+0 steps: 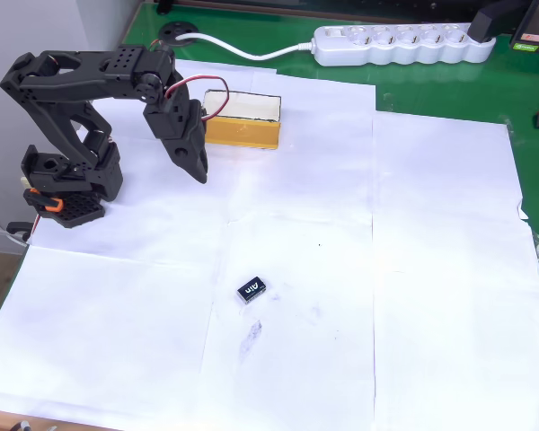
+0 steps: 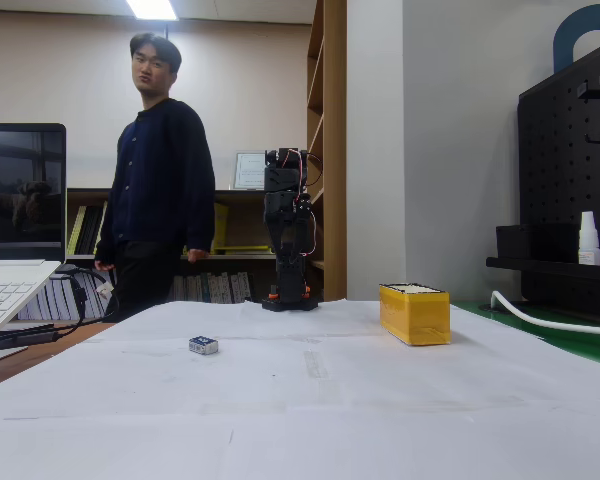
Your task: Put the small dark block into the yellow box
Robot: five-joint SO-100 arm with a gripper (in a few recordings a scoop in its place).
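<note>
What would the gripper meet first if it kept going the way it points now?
Probably the white paper just in front of the box. In the overhead view the gripper points down, beside the box and well away from the block. Its height is unclear.

One small dark block (image 1: 251,289), one yellow box (image 1: 242,131)

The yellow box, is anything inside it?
From above, the yellow box shows only pale cream inside. The gripper covers its left end, so that corner stays hidden. The small dark block lies outside.
</note>
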